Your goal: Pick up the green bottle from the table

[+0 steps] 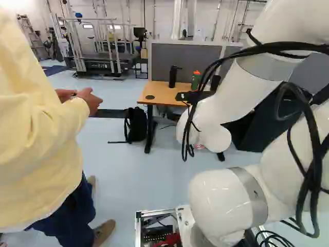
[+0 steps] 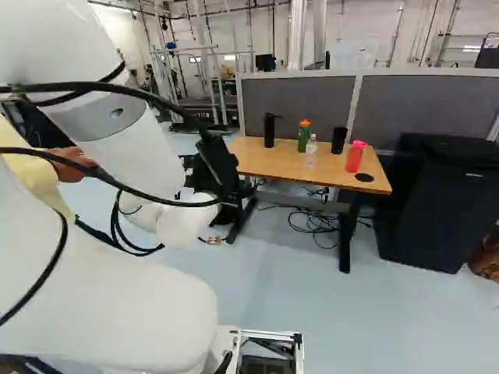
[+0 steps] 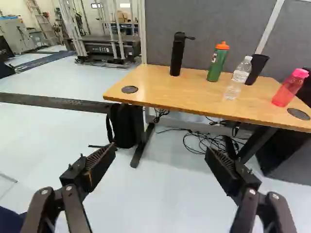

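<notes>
Gripper (image 2: 221,165) released, one green bottle (image 3: 217,64) ahead on the table (image 3: 160,92)

I see my two fingers (image 3: 100,162) standing wide apart, with nothing between them. Ahead of the left finger, one black backpack (image 3: 124,127) is on the floor, beside a table leg. One person (image 1: 38,128) stands close at the gripper's left. Floor shows between the fingers and the table's near edge.

Farther ahead, I count five vessels on the table: one black bottle (image 3: 178,56), the green one, one clear bottle (image 3: 237,80), one black cup (image 3: 256,69) and one pink bottle (image 3: 290,88). The green bottle is set back from the near edge, before the grey partition (image 3: 209,24). There is bare tabletop on its left; on its right, the clear bottle is near.

My target is upright, green in the body, with orange cap and a pale mark.
</notes>
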You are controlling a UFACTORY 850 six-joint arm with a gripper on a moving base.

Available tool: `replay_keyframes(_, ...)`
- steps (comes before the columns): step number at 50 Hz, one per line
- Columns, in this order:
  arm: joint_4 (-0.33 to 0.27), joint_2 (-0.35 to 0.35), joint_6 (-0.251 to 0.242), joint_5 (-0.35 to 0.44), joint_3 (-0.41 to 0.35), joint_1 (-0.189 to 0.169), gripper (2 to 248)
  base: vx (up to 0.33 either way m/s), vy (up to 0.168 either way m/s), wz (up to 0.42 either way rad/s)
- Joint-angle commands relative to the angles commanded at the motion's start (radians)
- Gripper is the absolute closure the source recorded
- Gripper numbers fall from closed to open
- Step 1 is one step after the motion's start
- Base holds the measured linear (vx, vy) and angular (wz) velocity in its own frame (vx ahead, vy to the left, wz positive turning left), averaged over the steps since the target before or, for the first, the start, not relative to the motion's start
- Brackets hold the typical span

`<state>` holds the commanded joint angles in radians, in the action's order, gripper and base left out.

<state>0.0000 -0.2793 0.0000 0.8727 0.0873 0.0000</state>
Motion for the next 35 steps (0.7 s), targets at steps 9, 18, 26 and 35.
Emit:
replay_keyframes(9,0.000,0.000,0.000,0.000,0.000,0.000,3,0.124,-0.001,-0.026)
replay_keyframes(18,0.000,0.000,0.000,0.000,0.000,0.000,3,0.240,0.023,-0.031)
replay_keyframes(26,0.000,0.000,0.000,0.000,0.000,0.000,3,0.279,0.032,-0.031)
replay_keyframes(35,0.000,0.000,0.000,0.000,0.000,0.000,3,0.302,0.017,-0.028)
